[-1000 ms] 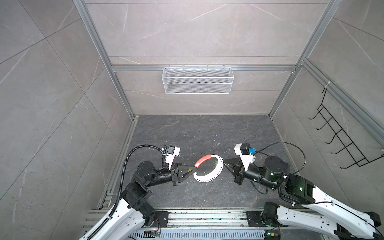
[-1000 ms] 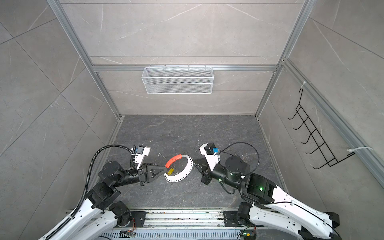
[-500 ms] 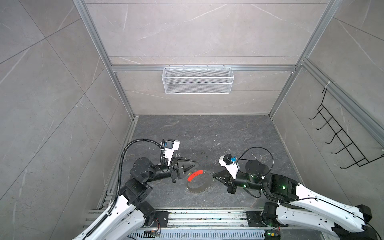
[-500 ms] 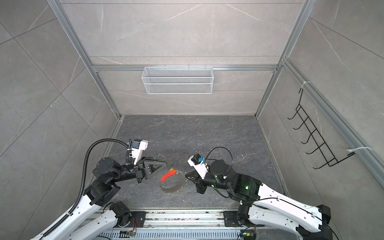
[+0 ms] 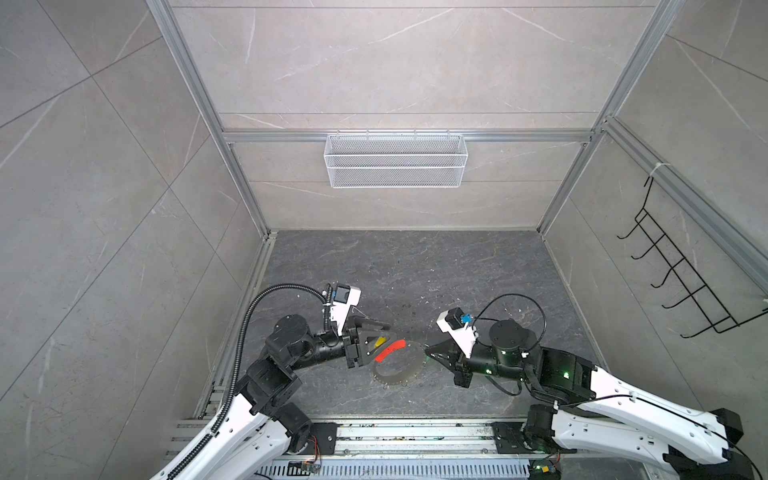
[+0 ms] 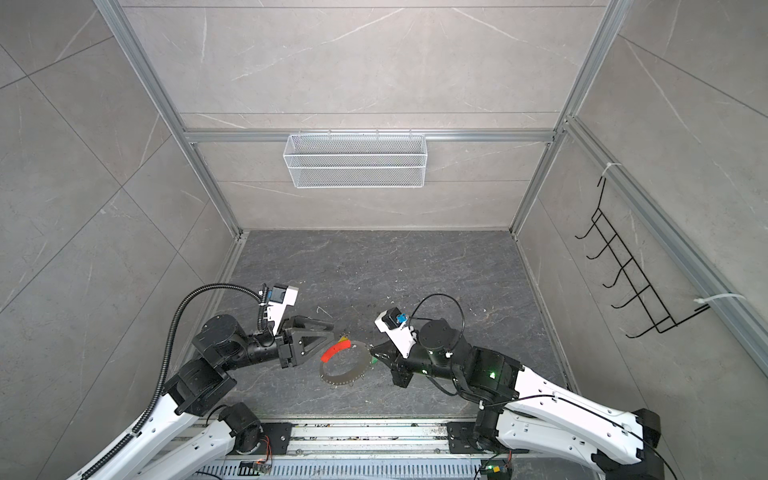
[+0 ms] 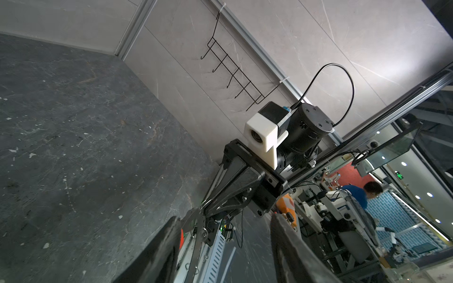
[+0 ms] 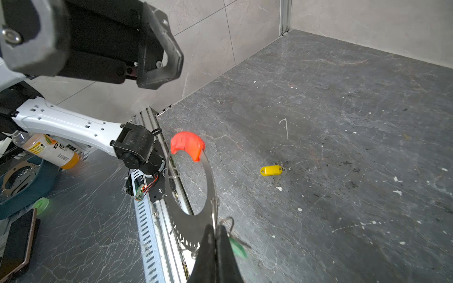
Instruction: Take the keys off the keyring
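Squinting at the left wrist feed, I get little of the keyring [image 7: 193,220]: only a sliver of its grey edge and a bit of its red sleeve show, and the rest is cut off behind one finger of the left gripper [image 7: 224,219]. The green key [image 8: 236,246] is a blurred smear just beside the right gripper [image 8: 215,241], and I cannot make out its blade. In both top views the yellow key [image 5: 379,341] is a mere speck near the left fingers (the right wrist feed settles it: it lies flat on the floor [image 8: 343,122], well apart from the keyring).

Against a second ago, the right arm has come nearer to the front rail, and the keyring has been carried nearer with it. The left gripper's jaws, almost together then, now stand spread wide. The yellow key already lay on the floor then.

The keyring is a flat grey band with small holes along its outer edge. It is held by its rim at a tilt, at the near middle of the scene between the two arms. A red sleeve [image 8: 187,145] covers its far-left arc, just beside the left gripper. The right gripper is pressed together on the right rim, and the green key dangles there beside its fingertips.
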